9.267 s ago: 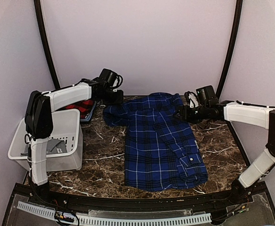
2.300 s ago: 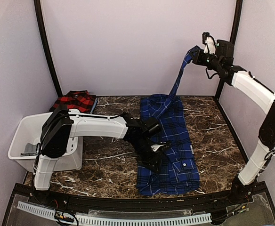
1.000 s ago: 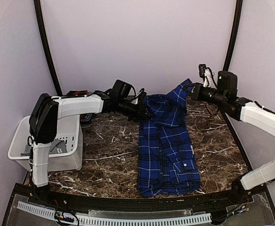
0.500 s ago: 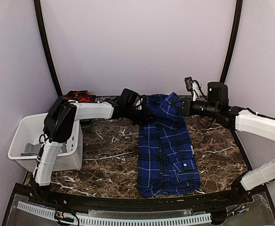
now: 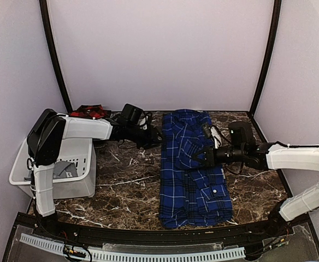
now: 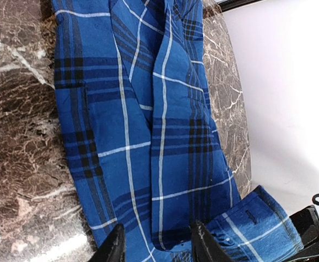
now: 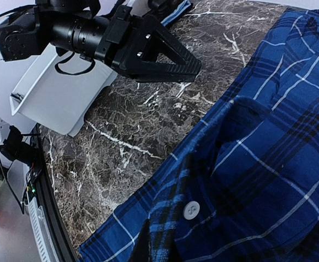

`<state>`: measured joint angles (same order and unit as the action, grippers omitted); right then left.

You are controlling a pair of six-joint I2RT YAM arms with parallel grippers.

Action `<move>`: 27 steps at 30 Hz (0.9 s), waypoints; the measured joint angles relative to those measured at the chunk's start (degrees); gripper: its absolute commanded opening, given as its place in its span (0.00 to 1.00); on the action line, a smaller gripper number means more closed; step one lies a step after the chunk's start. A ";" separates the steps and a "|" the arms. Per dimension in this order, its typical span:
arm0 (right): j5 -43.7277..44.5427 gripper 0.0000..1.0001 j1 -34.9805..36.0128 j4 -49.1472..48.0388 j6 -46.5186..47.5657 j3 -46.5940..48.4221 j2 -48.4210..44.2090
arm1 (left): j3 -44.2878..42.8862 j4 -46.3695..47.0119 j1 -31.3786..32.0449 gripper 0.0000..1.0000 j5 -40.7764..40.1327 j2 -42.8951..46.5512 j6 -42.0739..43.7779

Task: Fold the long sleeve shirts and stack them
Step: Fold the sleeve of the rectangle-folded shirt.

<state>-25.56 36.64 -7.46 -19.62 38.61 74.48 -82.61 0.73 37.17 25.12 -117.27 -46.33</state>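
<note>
Desk [image 5: 126, 185] surface is dark marble with white veins. Dark blue plaid shirt [image 5: 188, 188] lies on it right of centre, folded into a long narrow strip running from the near edge to the far edge. Near end is squared off; a white button [image 5: 218, 190] shows on the right side of the near half.

Mid-strip: right arm reaches in low from the right. Right gripper [image 5: 199, 159] sits over the shirt, jaws together and clamped on a fold of the blue cloth, which rises in a small ridge at the grip. Right wrist view shows another white button just beside the pinched cloth.

Left side: white plastic bin [image 5: 72, 174] stands at the desk's left edge, well apart from the shirt.

Farther back: left arm stretches across from the left. Left gripper [image 5: 157, 139] is low, just beside the shirt's left edge, jaws apart. Left wrist view shows both fingertips [image 6: 116, 248] over the blue cloth.

Far left corner: red-and-black plaid shirt [image 5: 88, 112] lies behind the left arm, mostly hidden.
</note>
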 measured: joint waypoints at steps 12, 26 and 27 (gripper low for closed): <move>0.39 0.14 4.02 -3.85 -2.58 -7.04 -2.49 | 2.43 0.48 0.37 0.42 5.88 0.39 0.92; 3.37 0.53 8.50 -1.29 -3.61 -10.78 -7.65 | 4.83 0.57 2.93 0.45 9.16 2.21 2.40; 3.80 0.53 8.55 -0.63 -3.52 -10.78 -8.24 | 5.33 0.52 3.04 0.45 9.38 2.23 2.45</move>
<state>-21.76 45.19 -8.10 -23.14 27.83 66.24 -77.28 1.26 40.21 34.50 -115.04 -43.88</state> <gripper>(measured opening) 0.510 0.447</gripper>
